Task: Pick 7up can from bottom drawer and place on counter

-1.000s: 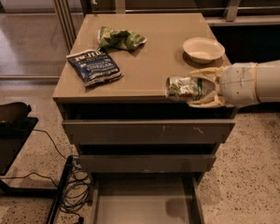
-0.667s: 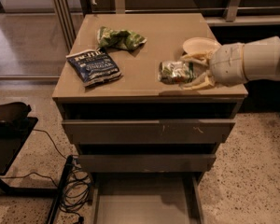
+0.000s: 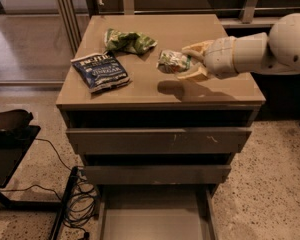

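My gripper [image 3: 182,62] reaches in from the right and is shut on the 7up can [image 3: 172,61], a dented whitish-silver can with green markings. It holds the can on its side a little above the middle of the tan counter [image 3: 225,86], and a shadow lies under it. The bottom drawer [image 3: 152,219] is pulled out at the foot of the cabinet, and its grey floor shows nothing on it.
A wrinkly green chip bag [image 3: 129,40] lies at the back of the counter, left of the can. A dark blue chip bag [image 3: 100,71] lies at the left front. Two upper drawers [image 3: 157,140] stand slightly open. Cables [image 3: 75,199] lie on the floor at the left.
My gripper has carried the can leftward and farther back over the counter. The cream bowl at the right rear is now hidden behind my arm.
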Motion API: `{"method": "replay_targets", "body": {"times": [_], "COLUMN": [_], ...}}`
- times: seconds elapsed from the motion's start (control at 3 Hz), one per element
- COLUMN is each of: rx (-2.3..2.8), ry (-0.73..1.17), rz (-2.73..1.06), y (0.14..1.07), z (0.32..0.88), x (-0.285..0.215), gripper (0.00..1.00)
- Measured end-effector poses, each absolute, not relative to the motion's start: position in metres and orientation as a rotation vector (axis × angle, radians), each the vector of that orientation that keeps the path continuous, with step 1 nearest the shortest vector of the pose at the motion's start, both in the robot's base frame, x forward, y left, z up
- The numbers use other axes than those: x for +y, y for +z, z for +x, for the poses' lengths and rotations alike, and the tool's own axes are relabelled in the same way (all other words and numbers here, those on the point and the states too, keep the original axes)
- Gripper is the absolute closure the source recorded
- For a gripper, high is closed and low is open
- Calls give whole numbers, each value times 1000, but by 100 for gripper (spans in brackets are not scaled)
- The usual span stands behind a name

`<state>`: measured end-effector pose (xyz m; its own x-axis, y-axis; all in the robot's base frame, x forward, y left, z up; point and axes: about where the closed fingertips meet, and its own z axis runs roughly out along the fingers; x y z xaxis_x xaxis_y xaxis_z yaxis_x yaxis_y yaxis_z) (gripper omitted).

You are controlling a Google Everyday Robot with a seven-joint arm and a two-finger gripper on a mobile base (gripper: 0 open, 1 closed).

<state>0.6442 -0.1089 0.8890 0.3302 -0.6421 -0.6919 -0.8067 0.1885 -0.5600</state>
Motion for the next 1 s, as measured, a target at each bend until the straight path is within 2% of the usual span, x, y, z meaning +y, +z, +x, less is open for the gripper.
{"method": "replay_targets", "body": {"times": [1.0], "rx": [1524], "ry": [322], "rz": [-1347], "y": [863], "z": [689], "x": [-100], "gripper": [100]}}
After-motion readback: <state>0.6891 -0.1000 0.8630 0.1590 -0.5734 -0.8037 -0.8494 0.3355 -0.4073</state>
